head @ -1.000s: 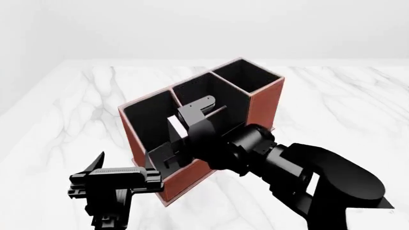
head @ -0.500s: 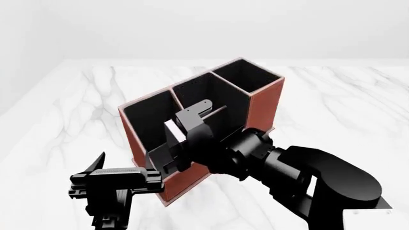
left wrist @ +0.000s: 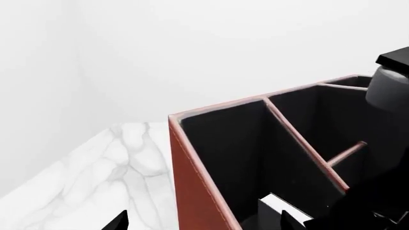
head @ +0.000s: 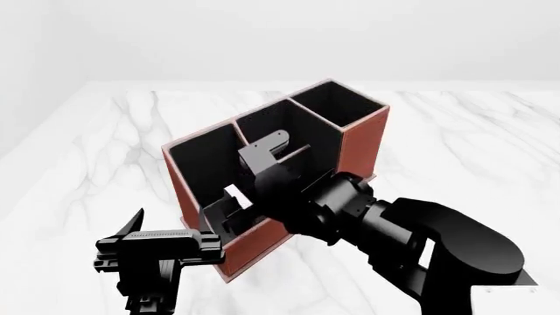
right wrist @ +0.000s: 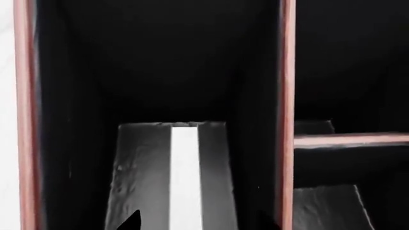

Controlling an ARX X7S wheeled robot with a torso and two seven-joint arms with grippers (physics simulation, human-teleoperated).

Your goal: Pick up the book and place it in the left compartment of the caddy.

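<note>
The reddish-brown caddy [head: 360,141] stands on the marble table. The book [head: 233,193] is inside the left compartment [head: 203,157], white page edges up. In the right wrist view the book [right wrist: 185,172] stands low in that bay [right wrist: 160,72]. My right gripper [head: 238,178] reaches into the bay from above. Its jaws are spread wider than the book, one to each side [right wrist: 203,224]. My left gripper [head: 157,244] is open and empty, in front of the caddy's left corner. The left wrist view shows the caddy wall [left wrist: 191,177] and a bit of the book [left wrist: 281,207].
The marble table [head: 79,164] spreads round the caddy. The tall square bay [head: 341,105] and the two small bays [head: 280,121] lie right of the left compartment. My right arm [head: 420,230] crosses the caddy's front right.
The book's white edge has sunk lower into the left compartment. The right gripper dipped, then rose a little, leaving the book below. The left arm has not moved.
</note>
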